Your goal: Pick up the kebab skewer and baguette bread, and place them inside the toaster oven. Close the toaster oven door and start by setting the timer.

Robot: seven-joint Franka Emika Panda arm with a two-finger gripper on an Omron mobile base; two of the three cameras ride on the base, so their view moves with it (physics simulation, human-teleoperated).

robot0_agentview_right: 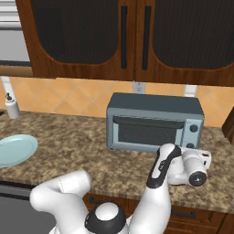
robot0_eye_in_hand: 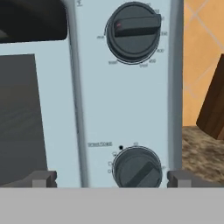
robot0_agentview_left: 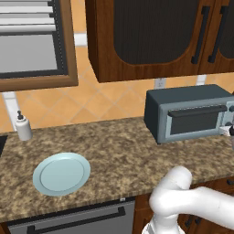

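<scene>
Hand view looks straight at the control panel of the toaster oven [robot0_eye_in_hand: 127, 100], where the gripper [robot0_eye_in_hand: 107, 178] hangs just in front of the lower dial [robot0_eye_in_hand: 138, 168]. Its two grey fingertips [robot0_eye_in_hand: 41, 178] stand wide apart, one at each side of that dial, and nothing is held between the jaws. A second, upper dial [robot0_eye_in_hand: 133, 31] sits higher on the same pale panel. To the left of the panel, the dark glass of the toaster oven door [robot0_eye_in_hand: 19, 118] is seen, with the dark bar handle [robot0_eye_in_hand: 33, 19] above it.

Right base view shows the toaster oven [robot0_agentview_right: 155, 122] standing on the speckled stone counter [robot0_agentview_right: 68, 141] against the tiled wall, below dark wooden cabinets [robot0_agentview_right: 132, 39]. Its door [robot0_agentview_right: 146, 132] is upright and closed. The white arm [robot0_agentview_right: 167, 167] reaches up from the lower left, its hand in front of the oven's right end, where the two dials are. A pale blue plate [robot0_agentview_right: 16, 150] lies well apart at the left edge of the counter, and a small white dispenser bottle [robot0_agentview_right: 11, 107] stands by the wall behind it.

Left base view shows the same toaster oven [robot0_agentview_left: 189, 112] at the right, its door [robot0_agentview_left: 194, 121] shut, and the plate [robot0_agentview_left: 61, 173] lying bare near the counter's front edge. The bottle [robot0_agentview_left: 23, 125] stands at the far left, and a dark dishwasher front [robot0_agentview_left: 77, 219] sits below the counter.
</scene>
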